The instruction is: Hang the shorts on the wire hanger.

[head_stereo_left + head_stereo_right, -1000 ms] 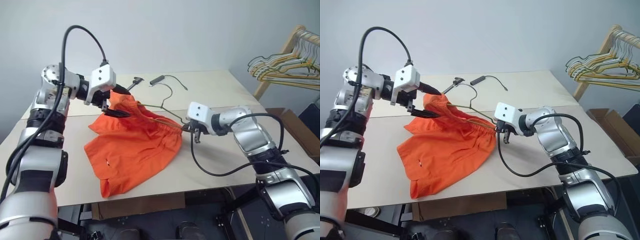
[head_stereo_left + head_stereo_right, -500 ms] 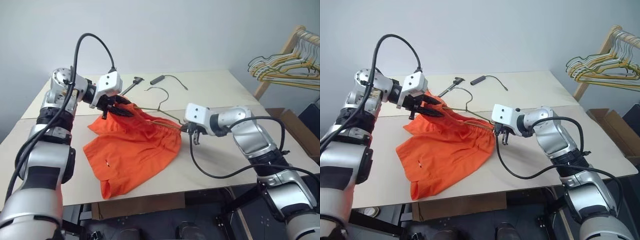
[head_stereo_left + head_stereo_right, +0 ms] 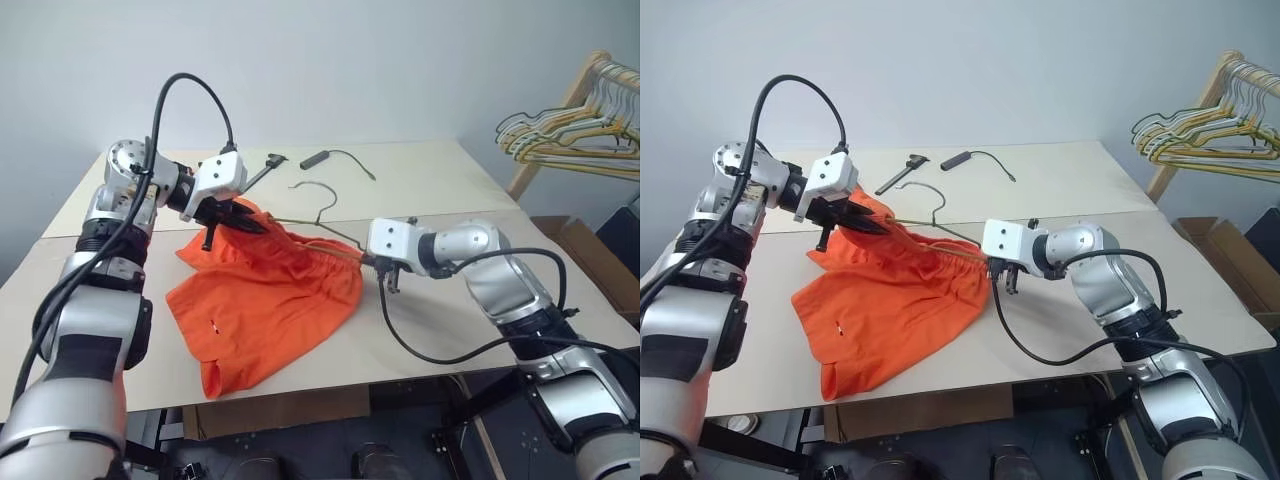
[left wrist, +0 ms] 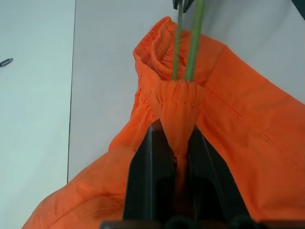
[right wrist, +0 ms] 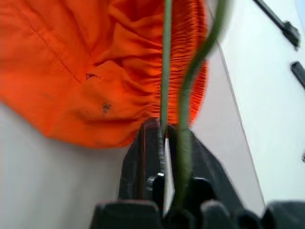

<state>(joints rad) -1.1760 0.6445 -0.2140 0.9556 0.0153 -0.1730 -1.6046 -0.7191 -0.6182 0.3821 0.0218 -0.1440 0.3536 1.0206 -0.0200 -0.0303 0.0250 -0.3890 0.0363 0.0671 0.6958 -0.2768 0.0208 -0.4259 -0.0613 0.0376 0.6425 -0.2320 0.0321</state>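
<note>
We see bright orange shorts (image 3: 265, 295), plain and unpatterned, on a pale cream tabletop (image 3: 430, 175). The thin wire hanger (image 3: 318, 205) through them reads grey-green. Both grippers have black fingers on white-cased wrists. Yellow, green and white hangers (image 3: 565, 135) bunch on a light wooden rack (image 3: 560, 110).

left claw (image 3: 862, 226) pinching shorts (image 3: 890, 300), wire hanger (image 3: 930, 213)

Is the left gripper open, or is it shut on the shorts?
Shut on the shorts. In the left wrist view the left gripper pinches a bunched fold of the shorts' waistband between its two black fingers.
</note>
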